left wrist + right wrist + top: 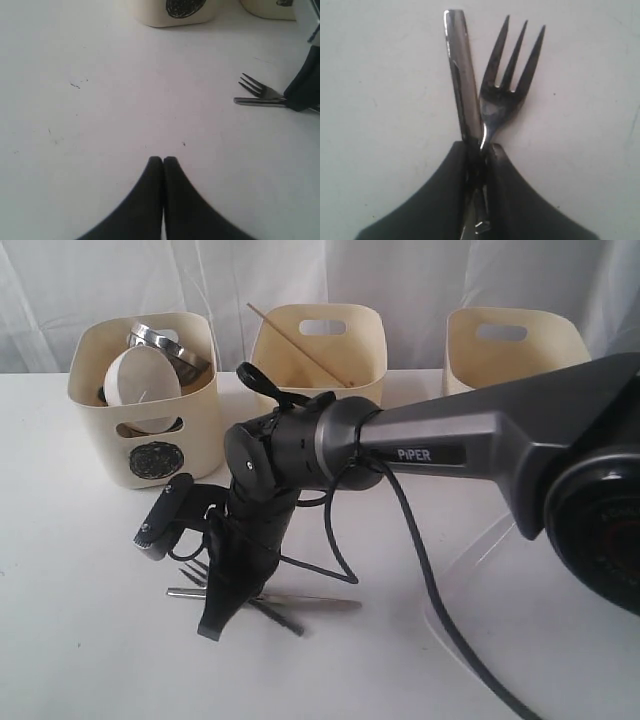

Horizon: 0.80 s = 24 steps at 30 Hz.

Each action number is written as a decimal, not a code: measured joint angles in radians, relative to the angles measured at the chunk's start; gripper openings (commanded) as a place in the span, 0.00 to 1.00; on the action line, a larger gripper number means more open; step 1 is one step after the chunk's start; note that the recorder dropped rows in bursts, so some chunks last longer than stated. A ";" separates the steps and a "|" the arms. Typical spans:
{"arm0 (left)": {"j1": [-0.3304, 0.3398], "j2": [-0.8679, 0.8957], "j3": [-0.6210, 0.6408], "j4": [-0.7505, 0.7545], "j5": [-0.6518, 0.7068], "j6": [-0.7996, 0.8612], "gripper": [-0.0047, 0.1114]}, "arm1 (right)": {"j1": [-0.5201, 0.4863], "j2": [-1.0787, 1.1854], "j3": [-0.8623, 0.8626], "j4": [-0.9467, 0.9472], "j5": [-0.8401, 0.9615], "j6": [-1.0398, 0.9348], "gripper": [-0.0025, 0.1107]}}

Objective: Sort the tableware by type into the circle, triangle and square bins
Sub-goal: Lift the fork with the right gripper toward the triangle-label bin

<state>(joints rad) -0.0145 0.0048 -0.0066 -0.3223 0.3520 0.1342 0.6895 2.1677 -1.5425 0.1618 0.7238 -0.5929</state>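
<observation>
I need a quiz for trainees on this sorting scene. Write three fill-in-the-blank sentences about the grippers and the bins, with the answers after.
1. The right gripper pinches the knife and the ___ together.
2. The left gripper is ___ and holds nothing.
3. The chopstick leans out of the ___ bin.
Missing words: fork; shut; middle.

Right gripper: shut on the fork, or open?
Shut on the fork: the right gripper has its fingertips pressed against the fork's neck, no gap showing. The knife beside it looks pinched too.
</observation>
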 measured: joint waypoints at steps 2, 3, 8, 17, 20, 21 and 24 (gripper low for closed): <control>0.000 0.000 0.000 0.000 0.000 0.000 0.04 | 0.000 -0.008 0.000 0.000 0.005 0.000 0.02; 0.000 0.000 0.000 0.000 0.000 0.000 0.04 | 0.000 -0.015 0.000 -0.002 0.007 0.000 0.02; 0.000 0.000 0.000 0.000 0.000 0.000 0.04 | 0.000 -0.049 0.003 -0.003 0.022 0.000 0.02; 0.000 0.000 0.000 0.000 0.000 0.000 0.04 | 0.000 -0.080 0.005 -0.006 0.045 0.000 0.02; 0.000 0.000 0.000 0.000 0.000 0.000 0.04 | 0.000 -0.108 0.005 -0.006 0.064 0.000 0.02; 0.000 0.000 0.000 0.000 0.000 0.000 0.04 | 0.000 -0.124 0.005 -0.006 0.066 0.000 0.02; 0.000 0.000 0.000 0.000 0.000 0.000 0.04 | 0.000 -0.185 0.005 -0.027 0.064 0.002 0.02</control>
<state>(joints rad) -0.0145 0.0048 -0.0066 -0.3223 0.3520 0.1342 0.6895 1.9827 -1.5377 0.1348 0.7880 -0.5910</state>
